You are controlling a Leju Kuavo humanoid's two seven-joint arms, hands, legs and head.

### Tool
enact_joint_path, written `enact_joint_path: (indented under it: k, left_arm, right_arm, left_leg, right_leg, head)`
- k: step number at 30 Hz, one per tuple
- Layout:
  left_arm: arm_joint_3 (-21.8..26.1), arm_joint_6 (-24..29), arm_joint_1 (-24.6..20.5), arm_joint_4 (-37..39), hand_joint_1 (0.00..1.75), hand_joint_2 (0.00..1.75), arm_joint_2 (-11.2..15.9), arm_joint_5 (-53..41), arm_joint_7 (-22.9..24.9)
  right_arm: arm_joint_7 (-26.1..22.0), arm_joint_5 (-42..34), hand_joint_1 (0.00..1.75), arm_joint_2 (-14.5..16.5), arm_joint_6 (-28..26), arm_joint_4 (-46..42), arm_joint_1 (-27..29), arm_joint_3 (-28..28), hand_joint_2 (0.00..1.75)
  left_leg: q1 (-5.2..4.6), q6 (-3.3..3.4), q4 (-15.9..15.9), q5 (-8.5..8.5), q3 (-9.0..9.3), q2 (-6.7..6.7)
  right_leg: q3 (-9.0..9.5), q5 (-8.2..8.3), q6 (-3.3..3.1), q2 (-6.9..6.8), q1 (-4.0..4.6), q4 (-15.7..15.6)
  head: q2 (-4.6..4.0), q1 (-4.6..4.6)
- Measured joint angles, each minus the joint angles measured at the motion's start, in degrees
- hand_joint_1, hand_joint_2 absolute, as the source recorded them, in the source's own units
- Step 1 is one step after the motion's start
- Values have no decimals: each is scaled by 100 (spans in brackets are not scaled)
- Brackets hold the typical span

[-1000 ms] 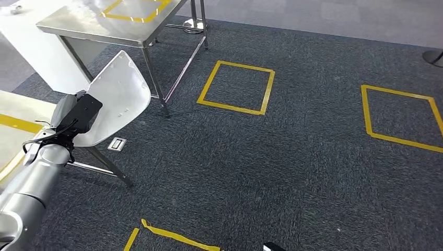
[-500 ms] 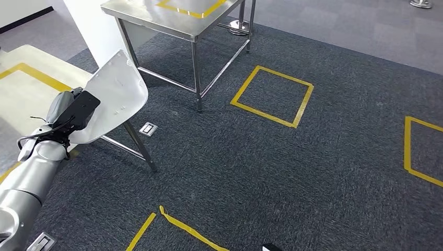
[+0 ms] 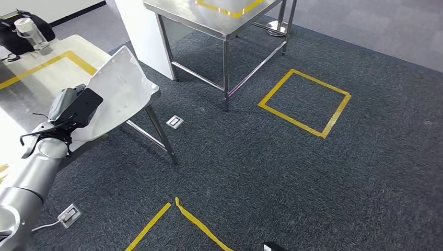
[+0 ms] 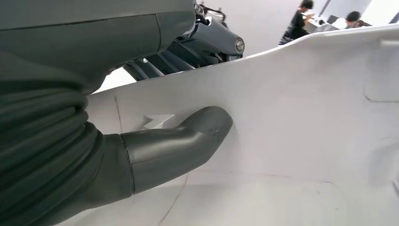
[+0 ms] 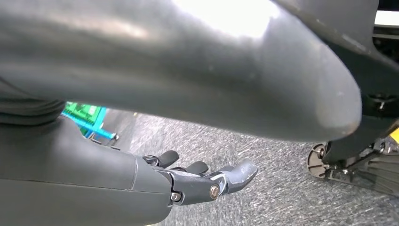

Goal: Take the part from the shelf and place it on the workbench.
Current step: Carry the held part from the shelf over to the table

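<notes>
While my left hand [image 3: 73, 110] grips the white part [image 3: 117, 91], thumb pressed flat on its face and fingers behind its edge, the picking-up looks done and only the setting-down is left. I hold the part at about ten o'clock from me, over the near corner of the steel workbench [image 3: 31, 78] marked with yellow tape; it does not yet seem to lie on the top. My right hand [image 5: 202, 181] hangs low over the carpet, fingers loosely apart and holding nothing. A second steel table [image 3: 209, 15] stands at twelve o'clock, a yellow taped square [image 3: 305, 102] at one o'clock on dark grey carpet [image 3: 287, 178].
</notes>
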Motion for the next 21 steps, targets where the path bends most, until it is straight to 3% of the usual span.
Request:
enact_joint_path:
  k: [1,3,5,6,8,10,12,14,15,17,18,20,21]
  left_arm:
    - [-1,0,-2,6,175,175,1,-1,-1]
    - [-2,0,-26,8,175,175,-2,-2,-2]
    - [-3,-2,-63,8,175,175,-15,-3,-8]
    - [-4,-3,-75,9,175,175,-14,-6,-10]
    - [-4,-2,-84,11,175,175,-1,-16,-12]
    - [-6,31,-99,11,175,175,-10,-29,6]
    - [-10,99,-108,11,175,175,-52,-39,33]
    - [-15,163,-93,19,175,175,-86,-48,57]
    - [-17,191,-82,23,175,175,-93,-49,70]
    - [-18,244,-73,25,175,175,-87,-51,90]
    - [-18,273,-74,23,175,175,-80,-55,90]
    - [-18,328,-76,19,175,175,-56,-66,77]
    - [-18,346,-67,18,175,175,-33,-75,68]
  right_arm:
    - [2,-1,0,1,-1,0,-2,-5,0]
    - [3,-3,0,1,-2,0,-9,-14,0]
    - [1,-7,0,3,-5,0,-18,-19,0]
    - [1,-8,0,4,-8,0,-21,-21,0]
    - [5,-9,0,5,-13,0,-30,-22,0]
    - [-13,-13,0,4,-15,0,-33,-25,0]
    - [-54,-16,0,3,-17,0,-14,-28,0]
    - [-73,-12,0,3,-17,0,5,-32,0]
    - [-73,-7,0,3,-17,0,8,-33,0]
    - [-74,20,0,2,-17,0,6,-34,0]
    - [-74,37,0,2,-17,0,5,-35,0]
    - [-79,68,0,1,-17,0,6,-36,0]
    - [-78,80,0,1,-20,0,6,-36,0]
  left_leg:
    - [-2,7,-216,136,129,28]
    - [-42,59,-973,422,569,272]
    - [-85,144,-1432,521,815,462]
    - [-103,184,-1473,503,823,454]
    - [-87,248,-1489,529,808,295]
    - [-52,313,-1514,559,809,156]
    - [-31,356,-1519,578,789,9]
    - [-30,369,-1506,589,761,-158]
    - [-28,366,-1497,593,752,-246]
    - [-16,339,-1474,599,746,-416]
    - [-10,313,-1464,602,736,-495]
    - [-5,235,-1447,620,693,-640]
    - [-3,189,-1456,640,670,-708]
  right_leg:
    - [5,-8,7,-77,1,6]
    - [20,-42,42,-222,23,26]
    - [36,-77,95,-351,63,45]
    - [48,-89,125,-416,77,43]
    - [78,-120,192,-479,70,46]
    - [-4,-296,264,-210,39,273]
    - [-308,-653,308,135,19,934]
    - [-631,-869,320,225,17,1568]
    - [-679,-816,318,236,15,1626]
    - [-467,-436,305,302,-3,1108]
    - [-292,-264,298,428,-22,719]
    - [-53,-101,282,647,-43,192]
    - [-21,-117,263,692,-38,124]
  head:
    - [0,0]
    - [1,-3]
    - [2,5]
    - [1,9]
    - [1,19]
    - [1,31]
    - [1,49]
    - [2,57]
    - [2,58]
    - [2,72]
    - [2,80]
    - [2,88]
    - [2,87]
